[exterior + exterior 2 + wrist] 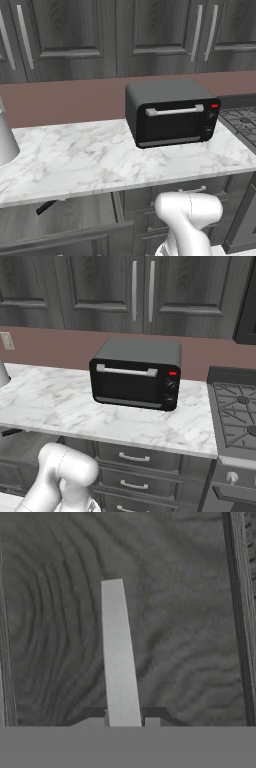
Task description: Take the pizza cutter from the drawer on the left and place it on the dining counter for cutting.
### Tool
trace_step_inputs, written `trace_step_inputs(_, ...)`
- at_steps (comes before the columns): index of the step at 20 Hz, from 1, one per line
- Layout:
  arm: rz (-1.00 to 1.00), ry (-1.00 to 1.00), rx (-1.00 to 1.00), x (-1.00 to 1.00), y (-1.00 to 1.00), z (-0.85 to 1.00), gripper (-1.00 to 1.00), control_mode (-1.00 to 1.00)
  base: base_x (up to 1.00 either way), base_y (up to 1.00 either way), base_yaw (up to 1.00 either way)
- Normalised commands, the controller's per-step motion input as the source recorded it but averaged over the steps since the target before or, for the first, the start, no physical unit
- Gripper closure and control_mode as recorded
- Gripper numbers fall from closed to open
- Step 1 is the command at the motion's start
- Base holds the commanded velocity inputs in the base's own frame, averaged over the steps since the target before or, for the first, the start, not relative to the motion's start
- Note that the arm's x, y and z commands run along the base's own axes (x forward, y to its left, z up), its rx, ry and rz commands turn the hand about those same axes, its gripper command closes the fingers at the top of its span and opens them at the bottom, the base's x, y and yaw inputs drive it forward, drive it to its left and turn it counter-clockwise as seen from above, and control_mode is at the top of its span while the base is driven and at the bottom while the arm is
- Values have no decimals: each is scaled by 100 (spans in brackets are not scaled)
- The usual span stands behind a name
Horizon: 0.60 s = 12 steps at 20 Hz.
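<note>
**Standing at the open drawer, cutter not yet lifted**

At the far left of the left base view the drawer (75,239) stands pulled out from under the marble counter (100,160), its dark wood-grain front low in the picture. Inside, near the back, lies a short dark tool that I take for the pizza cutter (47,206); its head is too small to make out. Nothing touches it.

Moving right, the arm (187,215) bends down in front of the lower cabinets. In the hand view the claw (122,722) is closed around a pale silver bar, the drawer handle (116,647), which runs up between the two fingertips (152,722) across dark wood-grain panelling. Whether this is the handle of the open drawer I cannot say for certain, though it seems likely.

Further right on the counter sit a black toaster oven (172,115) and the edge of a stove (242,120).

By my reading, opening is still under way. Left to do: finish opening, release the handle, reach in, grip the cutter, and carry it to the dining counter.
</note>
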Motion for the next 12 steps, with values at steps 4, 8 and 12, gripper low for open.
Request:
trace_step_inputs(4, 0, 0, 0, -52, 0, -3, 100, -100, 0, 0, 0)
trace_step_inputs(8, 0, 0, 0, -51, 0, -4, 100, -100, 0, 0, 0)
trace_step_inputs(12, 0, 0, 0, -52, 0, -6, 100, -100, 0, 0, 0)
